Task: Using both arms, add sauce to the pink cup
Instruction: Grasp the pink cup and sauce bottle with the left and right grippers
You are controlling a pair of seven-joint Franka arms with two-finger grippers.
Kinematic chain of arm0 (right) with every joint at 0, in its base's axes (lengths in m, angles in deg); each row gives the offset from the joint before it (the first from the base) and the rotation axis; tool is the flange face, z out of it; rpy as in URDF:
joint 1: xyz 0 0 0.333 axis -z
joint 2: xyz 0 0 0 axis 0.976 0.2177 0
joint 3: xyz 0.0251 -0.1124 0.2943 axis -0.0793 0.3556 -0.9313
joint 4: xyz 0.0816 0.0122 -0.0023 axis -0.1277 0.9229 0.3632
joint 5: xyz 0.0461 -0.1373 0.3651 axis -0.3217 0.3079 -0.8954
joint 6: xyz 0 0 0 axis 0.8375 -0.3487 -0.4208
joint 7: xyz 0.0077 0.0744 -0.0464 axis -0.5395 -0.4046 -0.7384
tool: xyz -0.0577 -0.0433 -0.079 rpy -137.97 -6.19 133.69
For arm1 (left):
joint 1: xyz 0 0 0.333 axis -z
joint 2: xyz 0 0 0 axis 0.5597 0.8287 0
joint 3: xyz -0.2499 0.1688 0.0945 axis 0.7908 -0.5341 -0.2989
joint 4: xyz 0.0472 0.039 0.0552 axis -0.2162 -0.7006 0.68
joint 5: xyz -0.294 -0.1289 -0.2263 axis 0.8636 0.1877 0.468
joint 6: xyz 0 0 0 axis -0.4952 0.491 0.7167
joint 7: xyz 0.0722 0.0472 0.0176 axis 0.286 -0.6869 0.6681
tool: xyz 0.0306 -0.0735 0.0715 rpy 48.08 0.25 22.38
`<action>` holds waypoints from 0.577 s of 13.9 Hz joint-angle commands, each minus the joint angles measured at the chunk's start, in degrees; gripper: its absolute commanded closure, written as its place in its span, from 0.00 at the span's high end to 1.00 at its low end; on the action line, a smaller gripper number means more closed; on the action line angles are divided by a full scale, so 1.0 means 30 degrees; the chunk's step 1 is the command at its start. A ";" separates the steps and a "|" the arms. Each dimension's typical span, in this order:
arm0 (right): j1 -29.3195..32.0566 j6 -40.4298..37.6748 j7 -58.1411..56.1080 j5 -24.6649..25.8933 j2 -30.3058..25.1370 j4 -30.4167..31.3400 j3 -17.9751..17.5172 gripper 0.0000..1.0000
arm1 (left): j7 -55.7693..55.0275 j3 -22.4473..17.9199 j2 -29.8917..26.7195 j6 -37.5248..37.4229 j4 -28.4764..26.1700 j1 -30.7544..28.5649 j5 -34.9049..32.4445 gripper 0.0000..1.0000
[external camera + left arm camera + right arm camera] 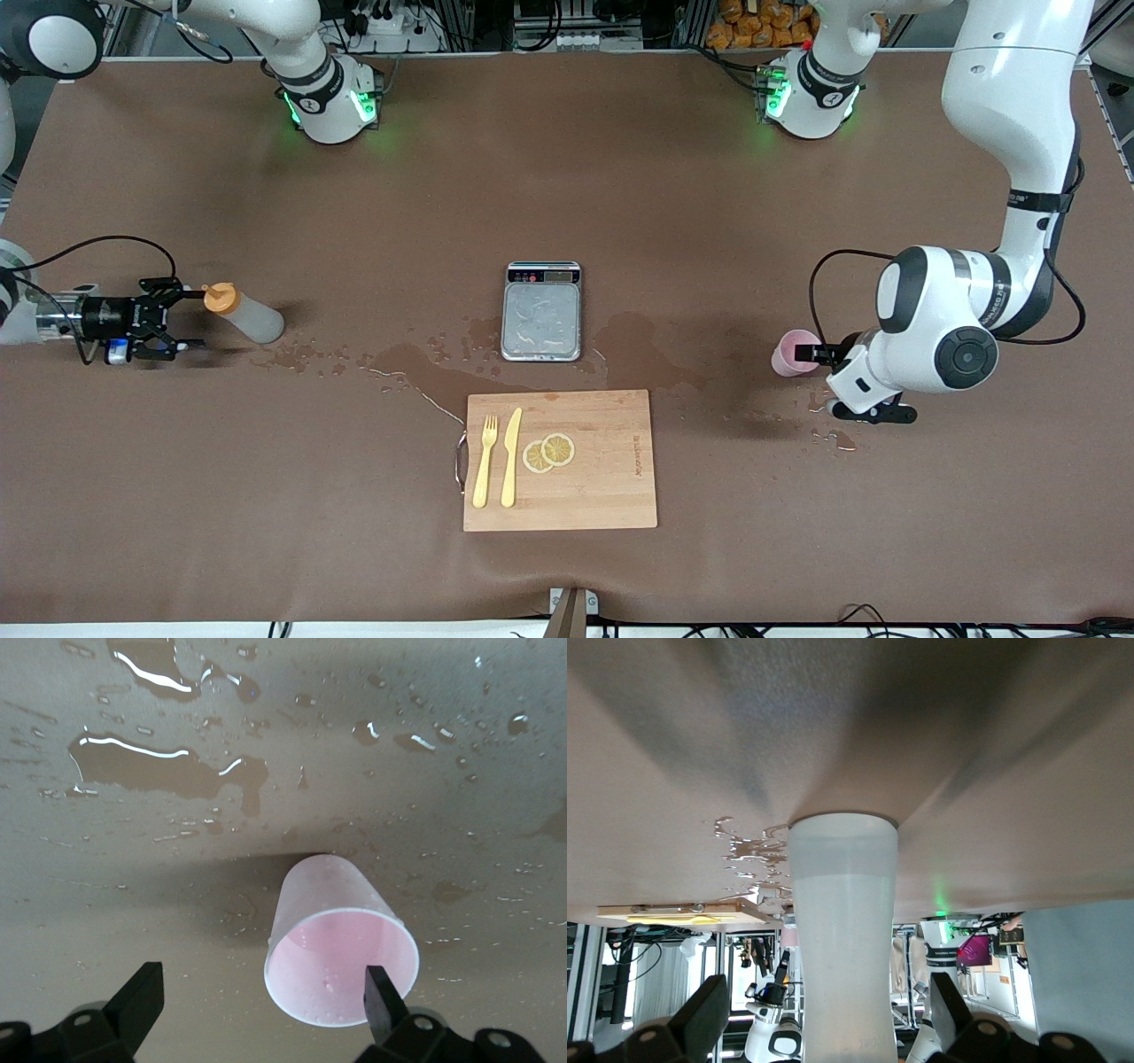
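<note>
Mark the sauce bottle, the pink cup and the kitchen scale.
sauce bottle [252,321], front view, on its translucent body.
pink cup [791,353], front view, on its side wall.
kitchen scale [541,317], front view, on its weighing plate.

- A brown table [567,177] fills nearly all of the front view, lit evenly from above.
- Wet patches [416,359] darken its middle.
- Along its robot-side edge stand metal racks [567,22] with cables and a heap of orange packets [762,22].
- Black cables [974,627] trail along its camera-side edge.
</note>
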 commanded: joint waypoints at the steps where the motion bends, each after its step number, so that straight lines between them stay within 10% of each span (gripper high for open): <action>1: -0.0333 -0.0310 -0.0152 -0.0277 0.0179 0.0040 -0.0027 1.00 | -0.0421 0.0086 -0.0312 0.0436 -0.0972 -0.0117 0.0303 1.00; 5: -0.0744 -0.0280 -0.0210 -0.0277 0.0412 0.0071 -0.0027 1.00 | -0.1094 0.0057 -0.0135 0.0261 -0.1294 0.0088 0.0303 1.00; 6: -0.0774 -0.0280 -0.0210 -0.0277 0.0530 0.0071 -0.0027 1.00 | -0.1154 0.0057 -0.0047 0.0261 -0.1294 0.0118 0.0303 0.83; 8: -0.0948 -0.0135 -0.0239 -0.0277 0.0735 0.0042 -0.0027 1.00 | -0.1300 0.0086 -0.0017 0.0290 -0.1207 0.0176 0.0332 0.02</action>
